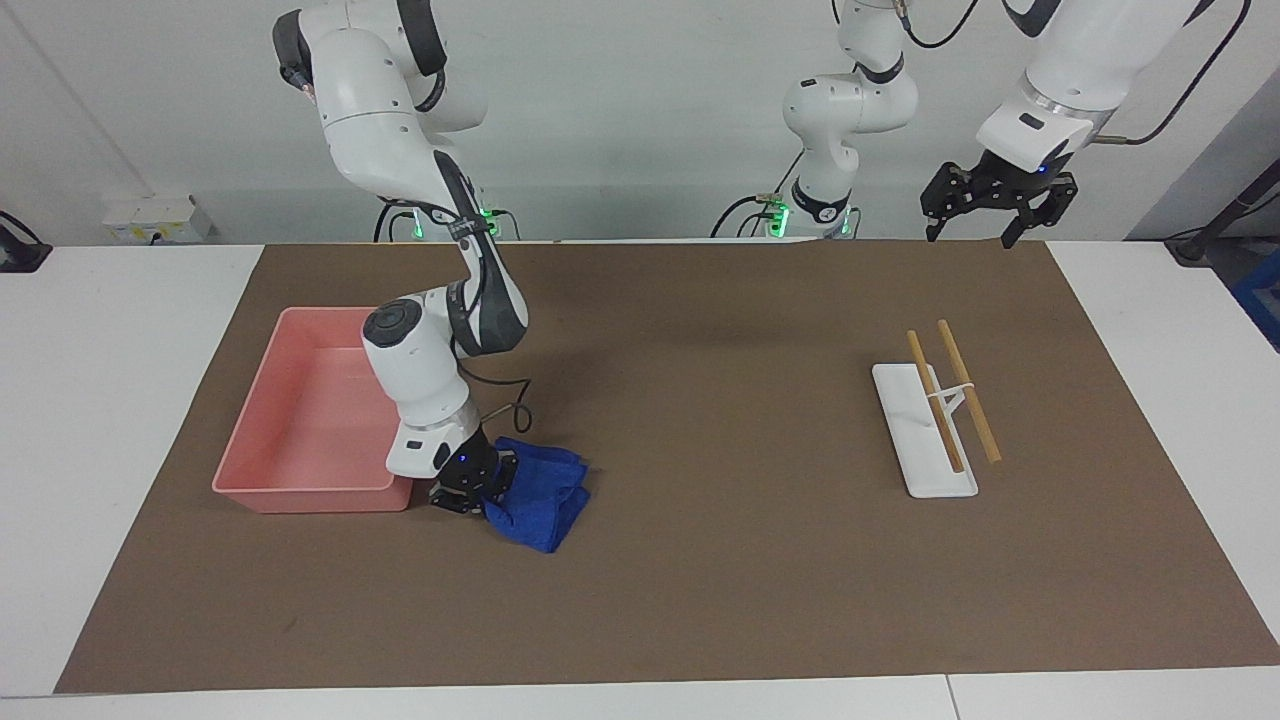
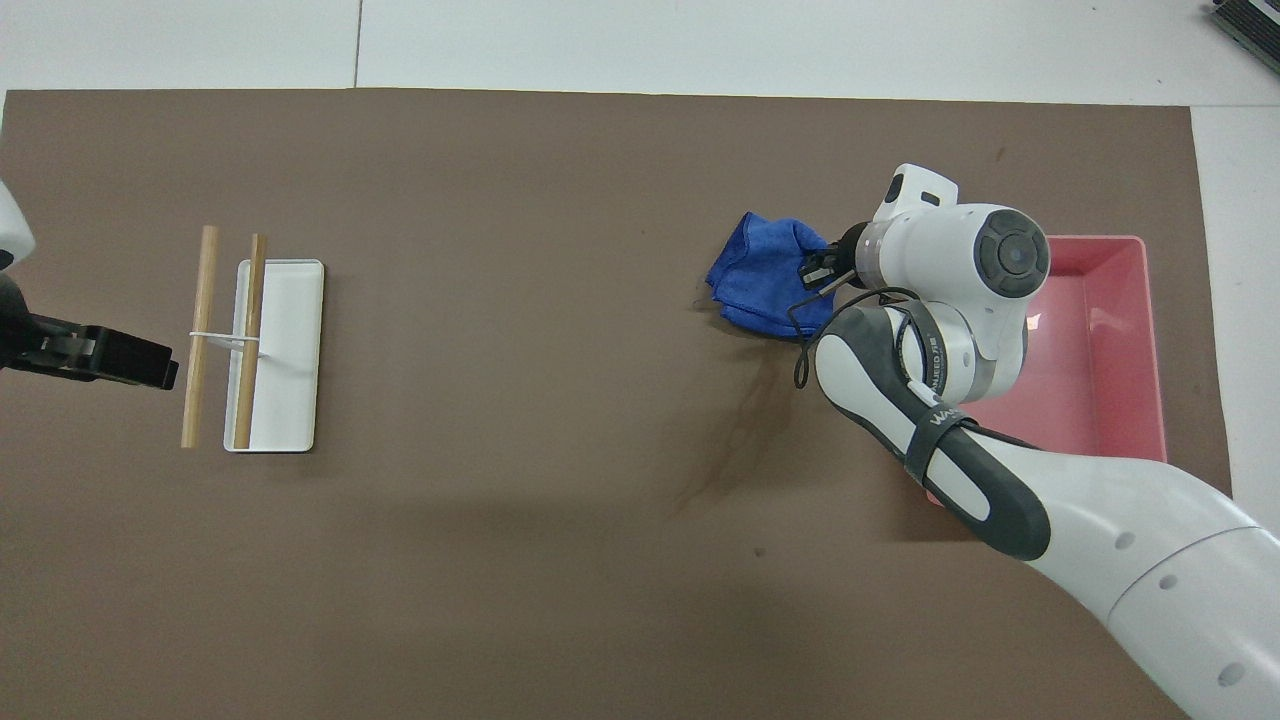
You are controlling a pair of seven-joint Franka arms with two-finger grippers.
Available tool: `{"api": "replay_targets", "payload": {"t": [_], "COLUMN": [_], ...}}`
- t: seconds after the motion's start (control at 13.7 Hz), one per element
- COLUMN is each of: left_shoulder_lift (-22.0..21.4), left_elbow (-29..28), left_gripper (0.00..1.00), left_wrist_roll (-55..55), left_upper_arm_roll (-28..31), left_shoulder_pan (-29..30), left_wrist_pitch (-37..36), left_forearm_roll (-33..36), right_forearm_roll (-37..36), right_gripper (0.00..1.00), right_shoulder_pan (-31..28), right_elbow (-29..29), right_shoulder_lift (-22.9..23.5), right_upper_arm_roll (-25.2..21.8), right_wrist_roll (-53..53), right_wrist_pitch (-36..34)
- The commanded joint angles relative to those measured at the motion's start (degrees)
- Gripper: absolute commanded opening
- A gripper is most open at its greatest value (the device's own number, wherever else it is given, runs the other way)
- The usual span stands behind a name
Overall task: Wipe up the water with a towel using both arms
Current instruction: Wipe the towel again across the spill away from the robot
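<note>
The royal-blue towel (image 1: 542, 492) lies bunched on the brown mat beside the pink tray's corner; it also shows in the overhead view (image 2: 762, 280). My right gripper (image 1: 478, 490) is down at the mat, shut on the towel's edge nearest the tray, and it shows in the overhead view (image 2: 822, 270) too. The water (image 2: 735, 432) is a thin dark streak on the mat, running from the towel toward the robots. My left gripper (image 1: 985, 215) waits open and raised over the mat's edge at the left arm's end, also seen in the overhead view (image 2: 110, 358).
A pink tray (image 1: 262, 470) (image 2: 1150, 330) stands at the right arm's end, touching my right wrist. A white tray (image 1: 915, 460) (image 2: 295, 400) with two wooden sticks (image 1: 968, 392) (image 2: 203, 330) across it sits toward the left arm's end.
</note>
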Motion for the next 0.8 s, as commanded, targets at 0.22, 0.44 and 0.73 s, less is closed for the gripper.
{"api": "replay_targets", "payload": {"t": [0.22, 0.44, 0.73], "left_shoulder_lift": [-1.78, -1.78, -1.78], "left_elbow": [-1.75, -1.75, -1.75], "left_gripper": [1.0, 1.0, 1.0], "left_wrist_roll": [-0.37, -0.37, -0.37], "left_upper_arm_roll": [0.35, 0.35, 0.35], "left_shoulder_pan": [-0.32, -0.32, -0.32], "left_wrist_pitch": [-0.29, -0.38, -0.29], "left_forearm_roll": [1.08, 1.08, 1.08], "right_forearm_roll": [-1.01, -1.01, -1.01], "right_gripper": [0.0, 0.0, 0.0], "right_shoulder_pan": [-0.5, 0.11, -1.12], "right_elbow": [0.39, 0.57, 0.39], "right_shoulder_lift": [-6.84, -14.66, -23.28], "right_upper_arm_roll": [0.48, 0.48, 0.22], "right_wrist_roll": [3.0, 7.74, 8.9], "right_wrist_pitch": [-11.26, -24.1, -36.32]}}
